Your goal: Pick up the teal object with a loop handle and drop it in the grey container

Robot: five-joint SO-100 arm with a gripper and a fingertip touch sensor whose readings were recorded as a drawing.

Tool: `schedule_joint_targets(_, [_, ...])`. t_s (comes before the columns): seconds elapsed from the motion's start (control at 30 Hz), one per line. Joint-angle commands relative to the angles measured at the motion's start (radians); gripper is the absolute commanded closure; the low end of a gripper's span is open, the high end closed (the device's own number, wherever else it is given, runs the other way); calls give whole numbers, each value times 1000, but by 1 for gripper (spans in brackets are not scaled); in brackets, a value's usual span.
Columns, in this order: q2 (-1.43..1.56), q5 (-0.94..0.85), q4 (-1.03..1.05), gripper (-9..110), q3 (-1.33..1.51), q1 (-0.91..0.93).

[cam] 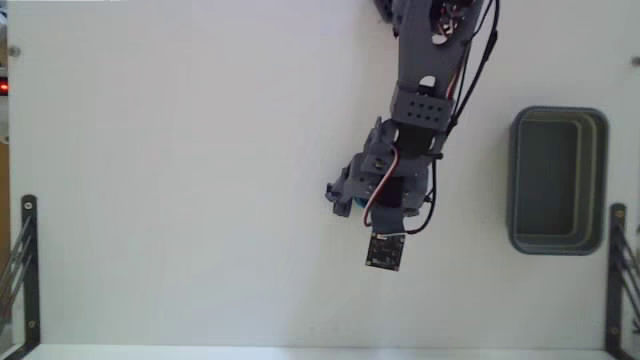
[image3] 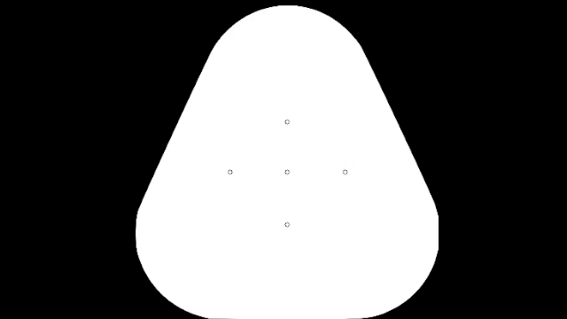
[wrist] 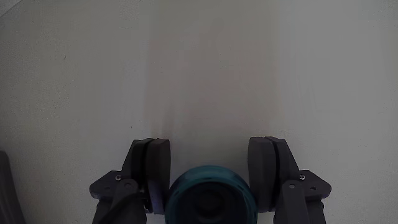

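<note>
In the wrist view the teal object (wrist: 210, 194) is a round piece sitting between my two fingers (wrist: 153, 168), and it touches both of them. Its loop handle does not show. My gripper (wrist: 210, 149) is shut on it, with plain white table behind. In the fixed view the gripper (cam: 340, 198) is near the table's middle, and only a sliver of the teal object (cam: 347, 208) peeks out beneath it. The grey container (cam: 558, 112) stands with nothing in it at the right side of the fixed view, well to the right of the gripper.
The arm (cam: 425, 70) reaches down from the top of the fixed view. Black metal brackets stand at the lower left (cam: 28, 260) and lower right (cam: 618, 270) table edges. A dark shape (wrist: 7, 190) shows at the wrist view's lower left edge.
</note>
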Motion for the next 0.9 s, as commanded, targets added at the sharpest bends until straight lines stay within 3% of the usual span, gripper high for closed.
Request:
schedule_joint_targets(0.0, [20,5,-12,29,10,12])
schedule_joint_targets(0.87, [20,5,-12,36,10,12])
